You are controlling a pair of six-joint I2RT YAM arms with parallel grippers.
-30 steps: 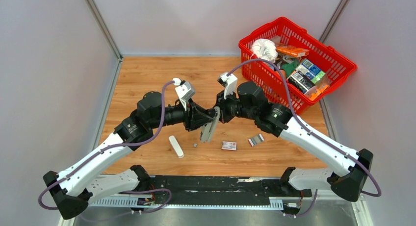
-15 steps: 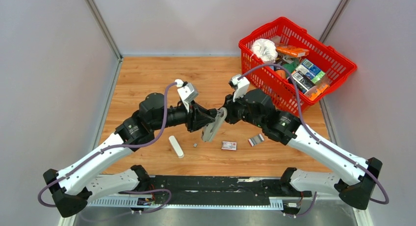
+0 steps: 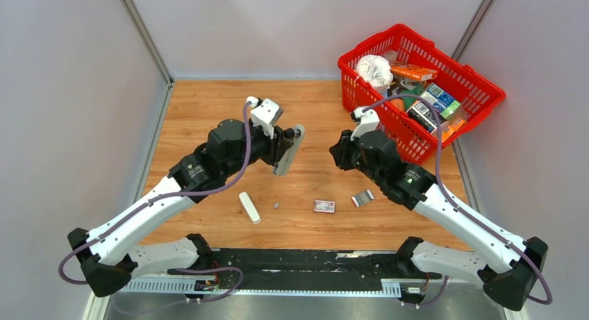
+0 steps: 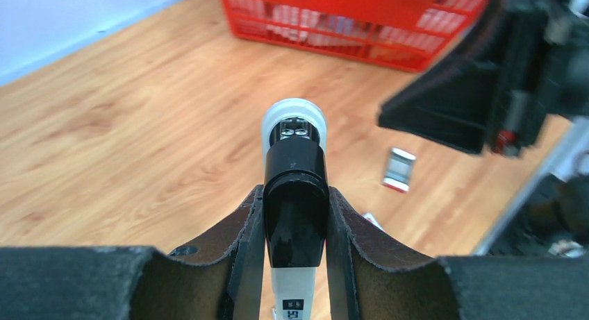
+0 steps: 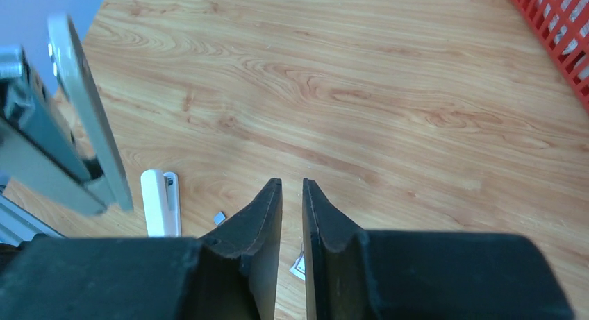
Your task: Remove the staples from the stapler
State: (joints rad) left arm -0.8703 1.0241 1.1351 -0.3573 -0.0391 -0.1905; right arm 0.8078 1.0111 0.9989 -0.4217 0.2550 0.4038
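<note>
My left gripper (image 3: 283,150) is shut on the stapler (image 3: 289,148) and holds it tilted above the table. In the left wrist view the gripper (image 4: 295,195) clamps the stapler's black-and-white body (image 4: 295,167) between both pads. My right gripper (image 3: 339,155) hangs apart from the stapler, to its right. Its jaws (image 5: 292,184) are almost shut with a thin gap and nothing between them. A short silver strip of staples (image 3: 362,198) lies on the table; it also shows in the left wrist view (image 4: 400,169). A tiny grey bit (image 3: 276,205) lies nearer the middle, seen too in the right wrist view (image 5: 219,217).
A white stapler part (image 3: 249,207) lies on the wood, also in the right wrist view (image 5: 160,203). A small red-and-white box (image 3: 324,206) lies beside the staples. A red basket (image 3: 479,91) full of items stands at the back right. Grey walls enclose the table.
My right gripper has drawn back from the stapler to the right. My left gripper has moved the stapler level and away, toward the back.
</note>
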